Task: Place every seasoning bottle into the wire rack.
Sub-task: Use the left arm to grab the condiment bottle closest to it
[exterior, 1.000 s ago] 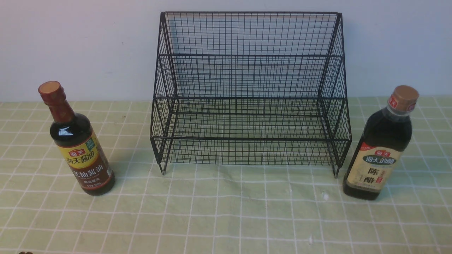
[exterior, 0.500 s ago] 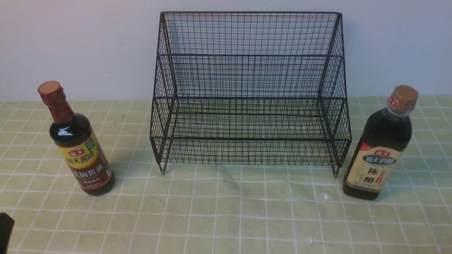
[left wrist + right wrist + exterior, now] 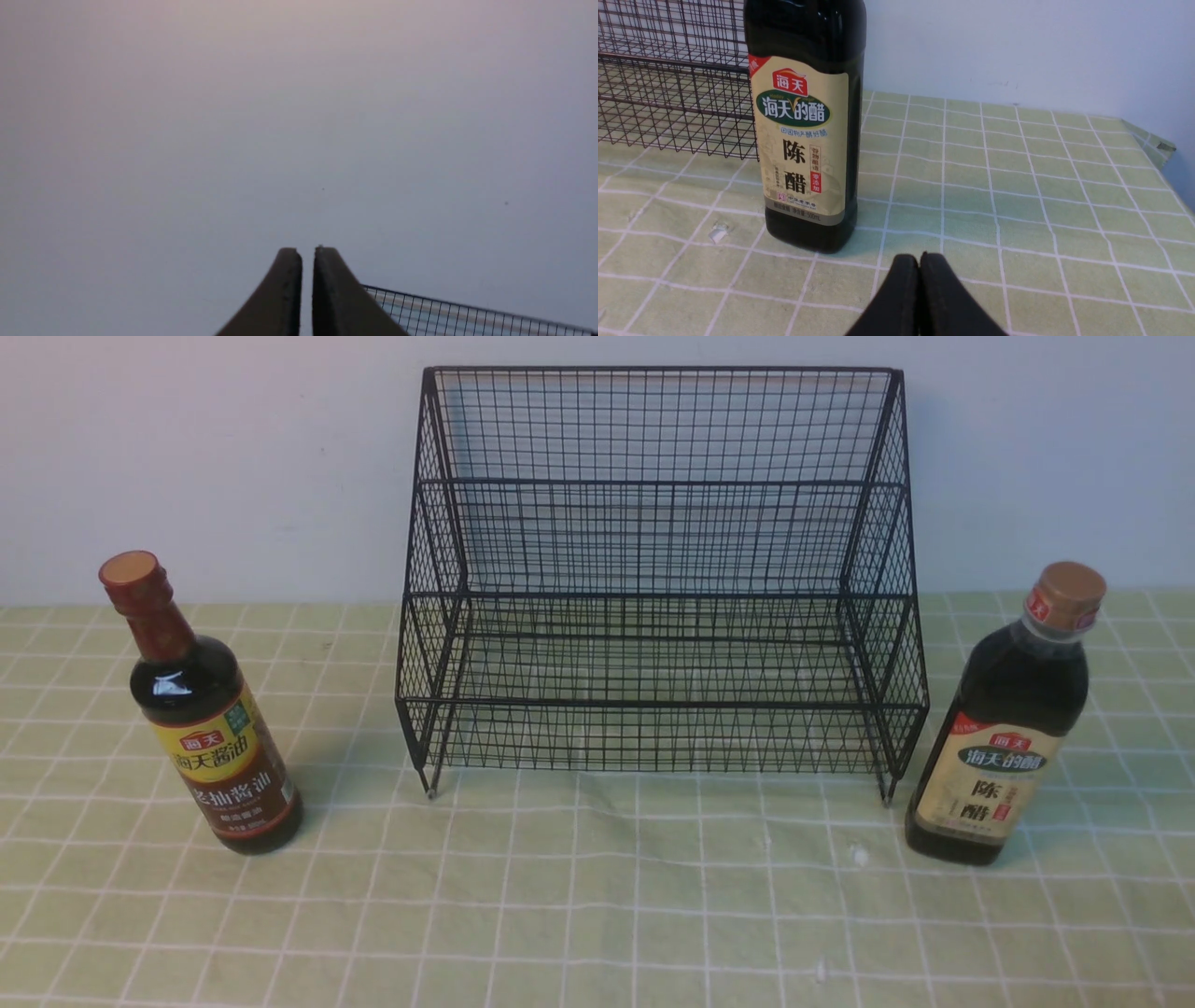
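Note:
The black wire rack (image 3: pixel 658 569) stands empty at the back middle of the table. The slim seasoning bottle (image 3: pixel 210 737), with a red neck wrap and a yellow-and-brown label, stands upright to its left. The wider bottle (image 3: pixel 1004 737), tan-capped with a beige label, stands upright to its right. My left gripper (image 3: pixel 307 249) faces the bare wall above the rack's top edge (image 3: pixel 467 315), its fingers a narrow slit apart and empty. My right gripper (image 3: pixel 920 256) is shut on nothing, low over the cloth, just short of the wider bottle (image 3: pixel 805 126). Neither gripper shows in the front view.
A green checked cloth (image 3: pixel 597 896) covers the table. A plain pale wall (image 3: pixel 205 457) rises right behind the rack. In the right wrist view the cloth's far corner (image 3: pixel 1153 140) drops off at the table's edge, and the rack's side (image 3: pixel 668 93) stands beside the bottle.
A dark part of my left arm showed at the front view's bottom left corner half a second ago and has gone from view. Bottles and rack have not moved.

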`<state>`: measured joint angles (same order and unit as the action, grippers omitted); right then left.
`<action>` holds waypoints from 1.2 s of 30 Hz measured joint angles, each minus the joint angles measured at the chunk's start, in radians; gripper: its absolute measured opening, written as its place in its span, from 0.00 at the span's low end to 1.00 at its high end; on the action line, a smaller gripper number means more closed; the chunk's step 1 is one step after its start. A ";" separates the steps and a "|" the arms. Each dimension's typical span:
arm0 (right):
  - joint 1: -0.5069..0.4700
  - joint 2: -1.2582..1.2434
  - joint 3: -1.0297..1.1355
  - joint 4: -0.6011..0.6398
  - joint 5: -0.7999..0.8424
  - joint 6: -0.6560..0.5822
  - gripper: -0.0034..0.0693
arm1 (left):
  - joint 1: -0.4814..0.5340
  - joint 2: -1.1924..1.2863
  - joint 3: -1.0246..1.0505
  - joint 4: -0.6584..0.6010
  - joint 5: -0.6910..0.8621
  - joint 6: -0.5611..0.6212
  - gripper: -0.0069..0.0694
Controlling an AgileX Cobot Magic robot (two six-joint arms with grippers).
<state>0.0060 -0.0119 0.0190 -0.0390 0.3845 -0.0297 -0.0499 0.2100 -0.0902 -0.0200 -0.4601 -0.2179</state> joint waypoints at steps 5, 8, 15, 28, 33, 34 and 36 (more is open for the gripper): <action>0.000 0.000 0.000 0.000 0.000 0.000 0.03 | 0.000 0.306 -0.173 0.241 -0.016 -0.015 0.35; 0.000 0.000 0.000 0.000 0.000 0.000 0.03 | 0.000 0.459 -0.264 0.278 -0.016 -0.019 0.51; 0.000 0.000 0.000 0.000 0.000 0.000 0.03 | 0.001 0.750 -0.456 0.234 -0.016 -0.013 0.85; 0.000 0.000 0.000 0.000 0.000 0.000 0.03 | 0.001 1.004 -0.561 0.003 -0.020 0.169 0.89; 0.000 0.000 0.000 0.000 0.000 0.000 0.03 | 0.001 1.053 -0.561 -0.057 -0.020 0.196 0.88; 0.000 0.000 0.000 0.000 0.000 0.000 0.03 | 0.001 1.065 -0.561 -0.068 -0.020 0.204 0.88; 0.000 0.000 0.000 0.000 0.000 0.000 0.03 | 0.001 1.077 -0.561 -0.073 -0.020 0.218 0.88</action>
<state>0.0060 -0.0119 0.0190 -0.0390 0.3845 -0.0297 -0.0493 1.2873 -0.6515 -0.0935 -0.4805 0.0000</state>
